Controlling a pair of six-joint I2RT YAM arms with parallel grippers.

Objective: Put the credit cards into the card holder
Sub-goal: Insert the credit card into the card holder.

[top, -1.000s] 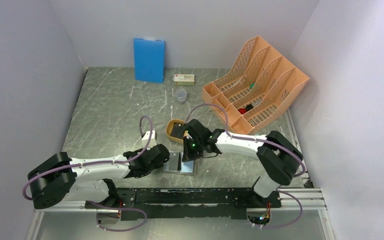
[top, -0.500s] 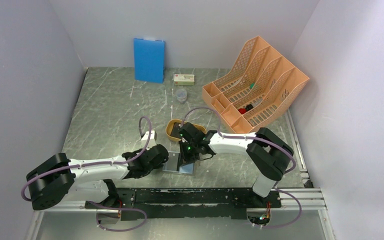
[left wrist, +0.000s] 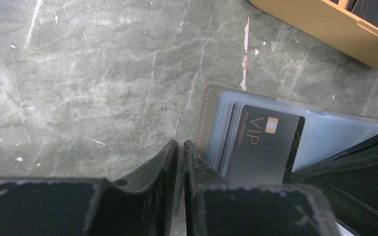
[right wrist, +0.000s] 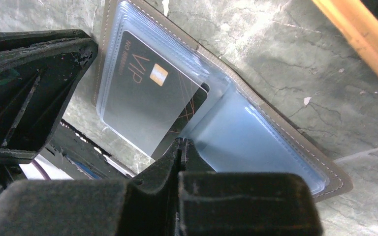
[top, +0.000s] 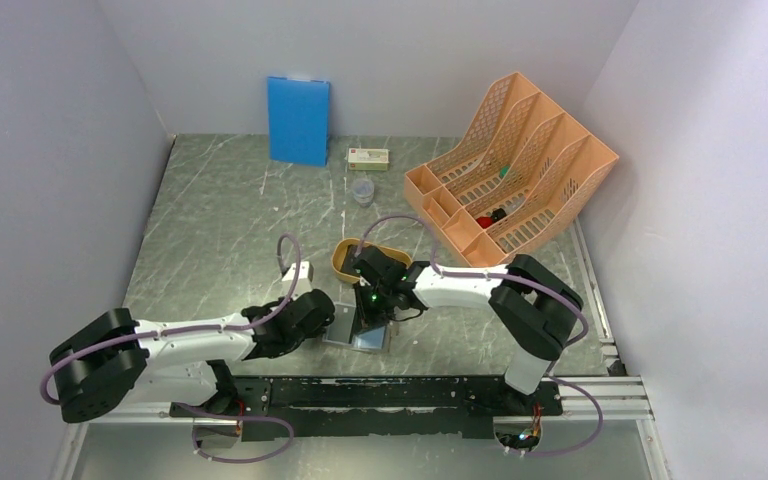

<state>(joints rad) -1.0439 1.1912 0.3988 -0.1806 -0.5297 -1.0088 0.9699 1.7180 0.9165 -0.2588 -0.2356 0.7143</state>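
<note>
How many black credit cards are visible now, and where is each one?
1 for certain: the black VIP credit card lies mostly inside a clear pocket of the open grey card holder. A dark shape in the mustard-yellow oval tray may be more cards.

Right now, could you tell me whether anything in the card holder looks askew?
Yes: the black VIP card sits only partly in a clear pocket of the open card holder. One corner pokes out past the sleeve edge, by the shut right gripper.
</note>
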